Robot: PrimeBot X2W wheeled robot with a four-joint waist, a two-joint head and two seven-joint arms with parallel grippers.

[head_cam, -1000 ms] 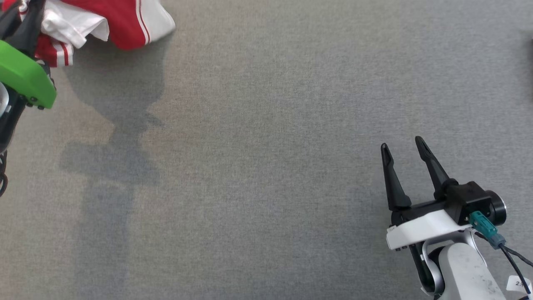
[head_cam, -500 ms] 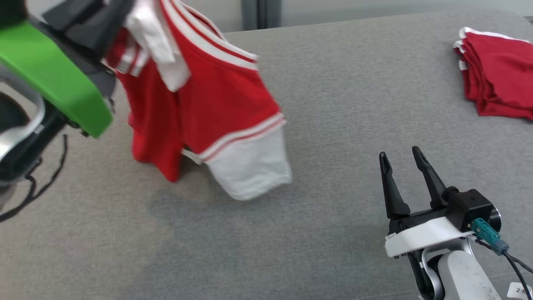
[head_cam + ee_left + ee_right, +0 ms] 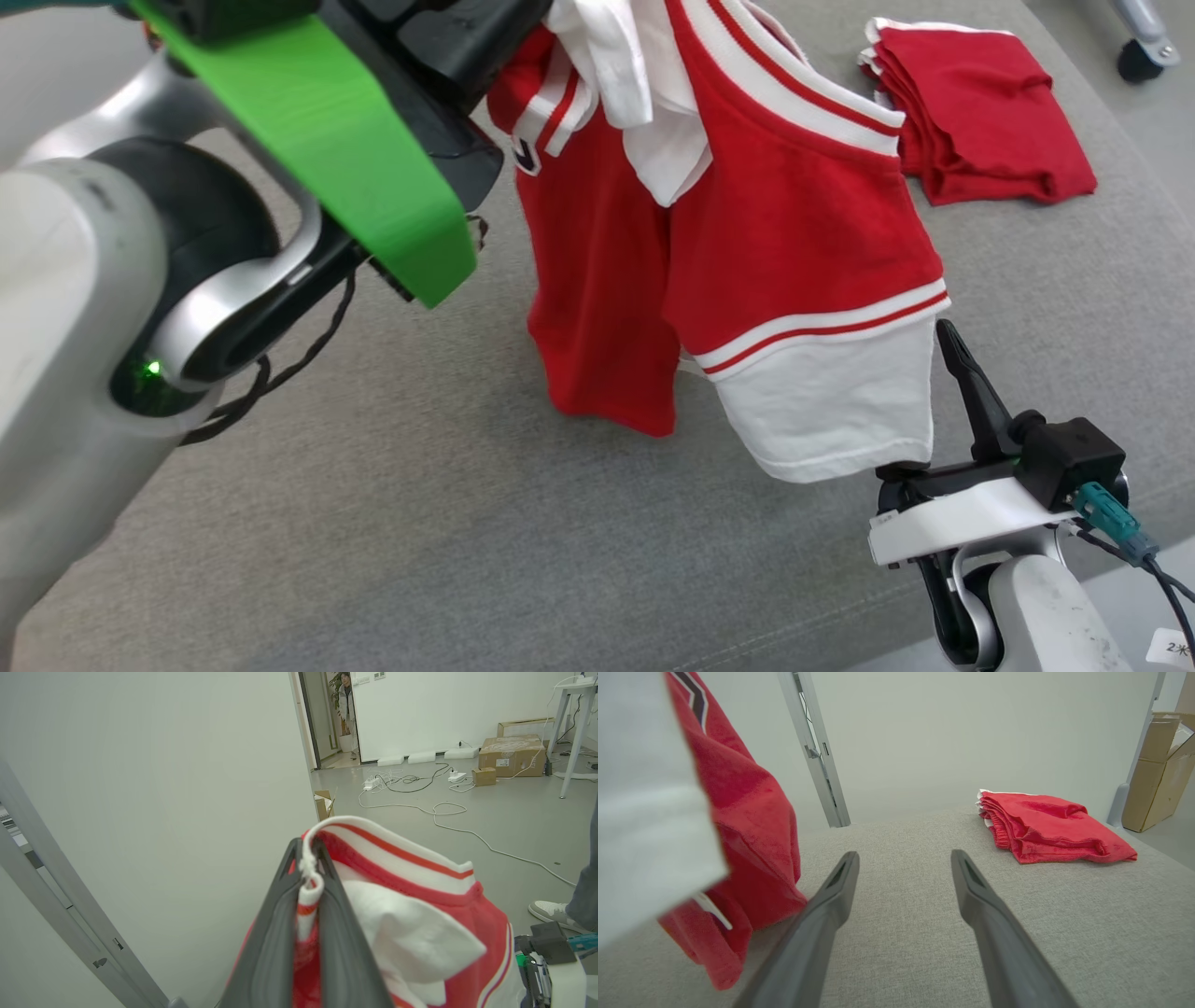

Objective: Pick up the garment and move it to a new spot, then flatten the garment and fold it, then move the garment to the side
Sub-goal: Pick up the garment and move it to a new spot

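Note:
The garment (image 3: 728, 233), red with white sleeves and striped trim, hangs bunched over the grey table (image 3: 448, 541). My left gripper (image 3: 308, 863) is shut on its striped white-and-red hem, at the end of the green-covered left arm (image 3: 327, 140). The garment's lower red end (image 3: 738, 914) hangs close to the surface. My right gripper (image 3: 904, 855) stands open and holds nothing, low over the table at the lower right. One of its fingers (image 3: 971, 392) shows beside the hanging white sleeve (image 3: 831, 401), which hides the other.
A folded stack of red cloth (image 3: 980, 112) lies at the table's far right (image 3: 1045, 826). Beyond the table, the left wrist view shows a person's shoe (image 3: 553, 911), floor cables (image 3: 448, 809), cardboard boxes (image 3: 511, 749) and a person (image 3: 346, 700) in a far doorway.
The head camera has swung, so the whole picture has shifted. The left gripper has raised the garment off the table and it now hangs beside the right gripper, which stays open.

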